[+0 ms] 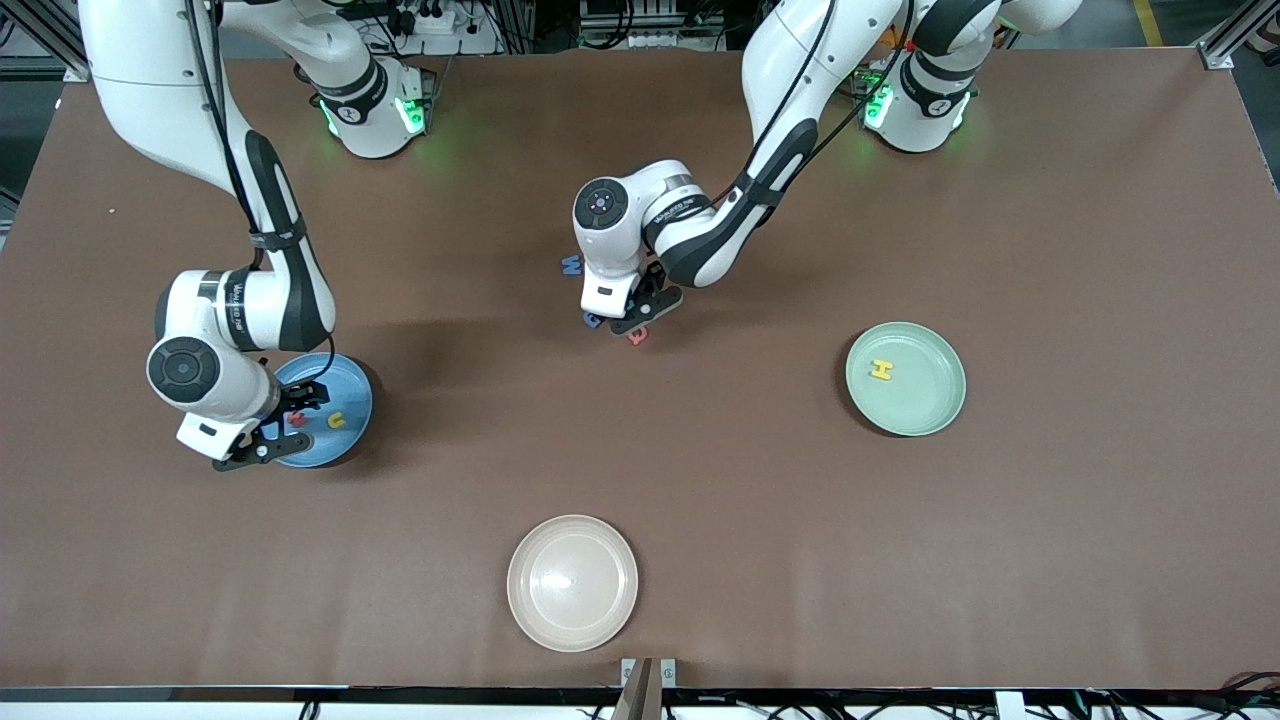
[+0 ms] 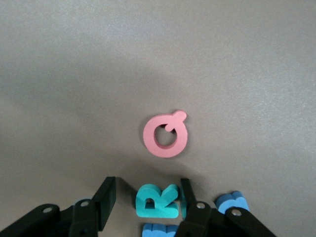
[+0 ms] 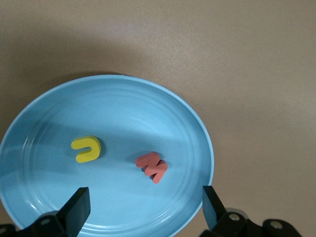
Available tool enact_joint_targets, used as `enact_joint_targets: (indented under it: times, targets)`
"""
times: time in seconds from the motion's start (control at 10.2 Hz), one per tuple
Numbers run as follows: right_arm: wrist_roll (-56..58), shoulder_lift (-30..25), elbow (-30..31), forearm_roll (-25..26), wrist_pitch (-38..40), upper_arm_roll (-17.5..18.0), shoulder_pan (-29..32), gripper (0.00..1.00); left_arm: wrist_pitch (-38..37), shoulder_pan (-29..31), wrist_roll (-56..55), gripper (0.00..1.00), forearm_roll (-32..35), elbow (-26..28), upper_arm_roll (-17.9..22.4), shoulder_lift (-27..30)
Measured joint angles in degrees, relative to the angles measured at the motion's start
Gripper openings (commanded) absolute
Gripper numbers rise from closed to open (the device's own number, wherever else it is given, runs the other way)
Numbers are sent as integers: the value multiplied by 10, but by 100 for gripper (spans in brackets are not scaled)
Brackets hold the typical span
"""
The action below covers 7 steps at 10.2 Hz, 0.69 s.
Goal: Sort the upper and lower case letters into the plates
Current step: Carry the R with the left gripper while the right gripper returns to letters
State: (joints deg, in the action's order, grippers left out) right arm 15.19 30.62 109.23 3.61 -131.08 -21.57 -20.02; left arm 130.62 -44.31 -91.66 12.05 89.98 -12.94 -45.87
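Left gripper (image 2: pixel 145 200): low over the middle of the table, fingers (image 2: pixel 106 197) partly drawn in on either side of a teal letter R (image 2: pixel 155 201); one finger touches the R's edge, the other stands just clear, so no firm clamp shows. Blue letters (image 2: pixel 231 202) lie just beside the R; a pink letter Q (image 2: pixel 166 134) lies flat nearby on the brown table (image 1: pixel 760 500); a blue W (image 1: pixel 571 265) lies close by. Right gripper (image 3: pixel 145 207): hangs over the blue plate (image 3: pixel 108 106), fingers wide apart, holding nothing. In that plate: a yellow letter u (image 3: pixel 87 149) and a red letter (image 3: pixel 152 166), apart. Mint green plate (image 1: pixel 925 410), toward the left arm's end: holds a yellow H (image 1: pixel 881 370). Cream-white plate (image 1: pixel 572 583): nearest the front camera.
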Motion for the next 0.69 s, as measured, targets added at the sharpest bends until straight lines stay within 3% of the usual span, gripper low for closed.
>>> enact_joint_targets:
  times: [0.69]
  targets:
    - [-12,-4,-6,-1,24,2,-16,100,0,0,0,54,1,-15,0,-8]
